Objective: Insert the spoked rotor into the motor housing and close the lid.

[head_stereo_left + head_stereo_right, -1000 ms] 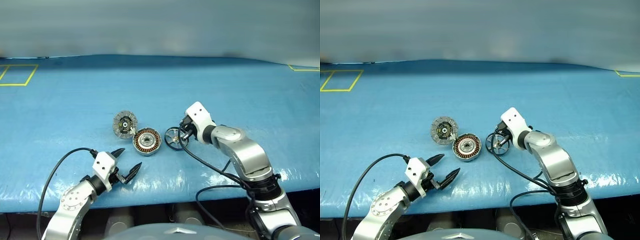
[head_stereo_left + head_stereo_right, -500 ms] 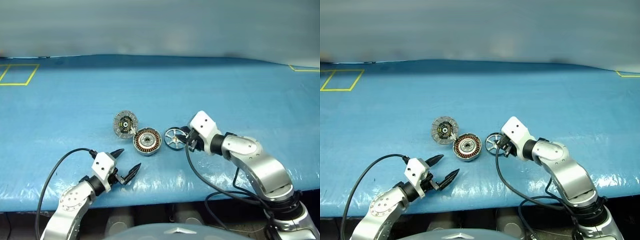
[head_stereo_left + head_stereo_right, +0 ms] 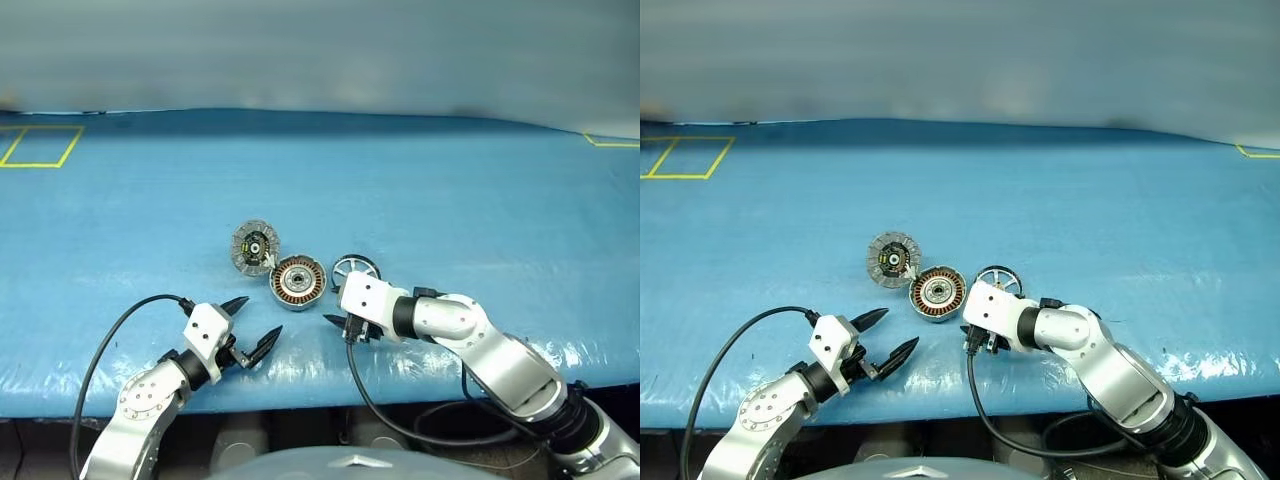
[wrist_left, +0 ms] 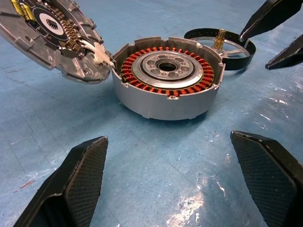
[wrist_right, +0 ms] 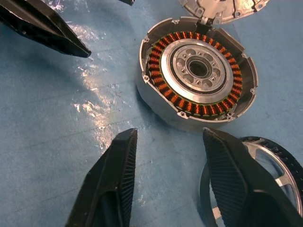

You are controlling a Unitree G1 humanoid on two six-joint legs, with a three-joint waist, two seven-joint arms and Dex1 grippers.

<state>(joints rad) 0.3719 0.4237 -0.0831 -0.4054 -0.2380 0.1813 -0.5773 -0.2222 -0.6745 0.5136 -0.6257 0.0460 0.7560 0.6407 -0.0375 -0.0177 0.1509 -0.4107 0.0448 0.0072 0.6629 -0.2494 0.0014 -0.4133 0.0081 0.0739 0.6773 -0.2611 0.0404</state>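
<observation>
The spoked rotor (image 3: pixel 356 268) lies flat on the blue tabletop (image 3: pixel 450 190), just beside the motor housing (image 3: pixel 298 282) on that housing's right side; whether the two touch cannot be told. Its dark rim, pale spokes and a small brass stub at the hub show in the left wrist view, and nothing holds it. The motor housing sits upright and open, its ring of copper-orange windings around a silver centre with a dark bore. The lid (image 3: pixel 254 247) is joined to the housing's far-left edge by a white hinge piece and is swung open, tilted up, its segmented inner face with the dark centre and yellow marks turned toward the camera.

The right gripper (image 5: pixel 168 177) hangs just in front of the housing and the rotor, its fingers (image 5: pixel 111 182) parted and gripping nothing; one finger stands over the rotor's near rim in the right wrist view, though contact cannot be told. The left gripper (image 3: pixel 249 329) is nearer the tabletop's front edge, in front and to the left of the housing, well clear of it, with its fingers (image 4: pixel 80 182) spread wide and empty, pointing toward the housing.

Yellow tape lines (image 3: pixel 38 147) mark the far left of the tabletop, well apart from the housing.
</observation>
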